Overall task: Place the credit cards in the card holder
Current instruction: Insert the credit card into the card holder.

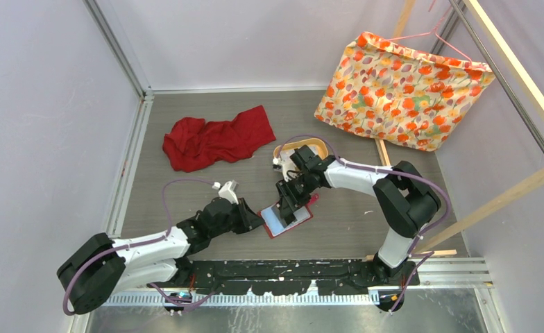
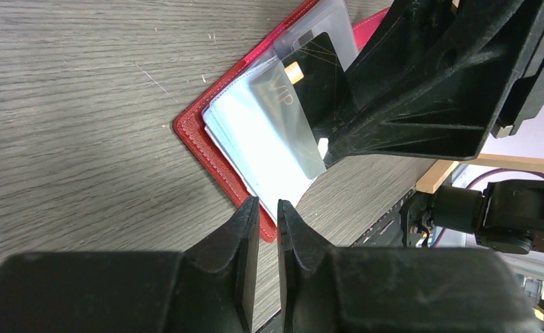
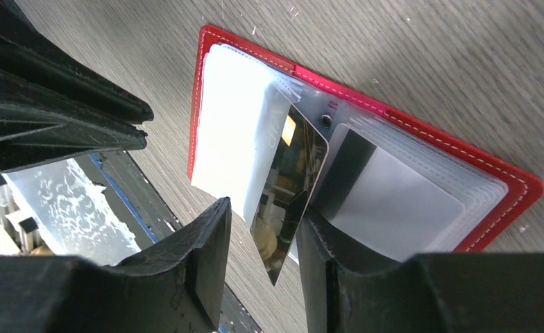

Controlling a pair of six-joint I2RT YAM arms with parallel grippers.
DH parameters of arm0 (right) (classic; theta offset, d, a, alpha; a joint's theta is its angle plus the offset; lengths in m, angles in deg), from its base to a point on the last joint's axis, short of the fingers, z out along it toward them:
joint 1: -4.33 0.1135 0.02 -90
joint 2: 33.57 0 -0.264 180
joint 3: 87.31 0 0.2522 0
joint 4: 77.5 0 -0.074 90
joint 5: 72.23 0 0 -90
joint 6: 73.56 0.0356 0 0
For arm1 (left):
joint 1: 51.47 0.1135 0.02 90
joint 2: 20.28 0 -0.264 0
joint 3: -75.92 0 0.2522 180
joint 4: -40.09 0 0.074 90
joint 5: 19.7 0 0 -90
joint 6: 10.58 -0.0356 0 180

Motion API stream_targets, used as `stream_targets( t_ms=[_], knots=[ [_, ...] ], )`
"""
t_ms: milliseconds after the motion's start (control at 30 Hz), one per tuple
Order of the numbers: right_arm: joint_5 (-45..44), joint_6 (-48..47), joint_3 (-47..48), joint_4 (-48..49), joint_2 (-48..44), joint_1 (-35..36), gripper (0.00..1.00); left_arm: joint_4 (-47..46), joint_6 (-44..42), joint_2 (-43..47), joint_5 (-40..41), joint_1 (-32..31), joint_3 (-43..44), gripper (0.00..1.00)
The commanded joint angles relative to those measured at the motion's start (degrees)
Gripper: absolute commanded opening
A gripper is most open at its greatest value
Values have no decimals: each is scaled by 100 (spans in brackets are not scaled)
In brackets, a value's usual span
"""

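Where the top view looks down, the card holder [image 1: 283, 223] lies open on the table [image 1: 352, 229], between the left gripper [image 1: 257, 220] and the right gripper [image 1: 291, 205]. From the left wrist, the left gripper's fingers stand nearly together at the holder's near corner, with only a thin slit and nothing seen inside it. From the right wrist, the right gripper's jaws are apart. A black card [image 3: 293, 173] stands between them, its far end under a clear pocket.
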Motion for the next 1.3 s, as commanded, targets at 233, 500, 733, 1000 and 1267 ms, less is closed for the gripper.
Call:
stream_targets(
  t_ms=[233,500,733,1000,1267],
  knots=[
    [-528,-677,405,-685,-77,108,52,-121,-203,-79,117,-18,227,18],
    [-519,-1089,595,-1013,-63,227,53,-274,-205,-196,112,-18,215,18],
    [-482,-1135,688,-1071,98,387,54,-364,-202,-291,117,-18,192,18],
    [-227,-994,731,-1000,276,404,54,-634,-167,-576,81,-18,145,18],
    [-1,-856,763,-844,478,402,54,-724,-150,-730,58,-18,145,18]
  ],
)
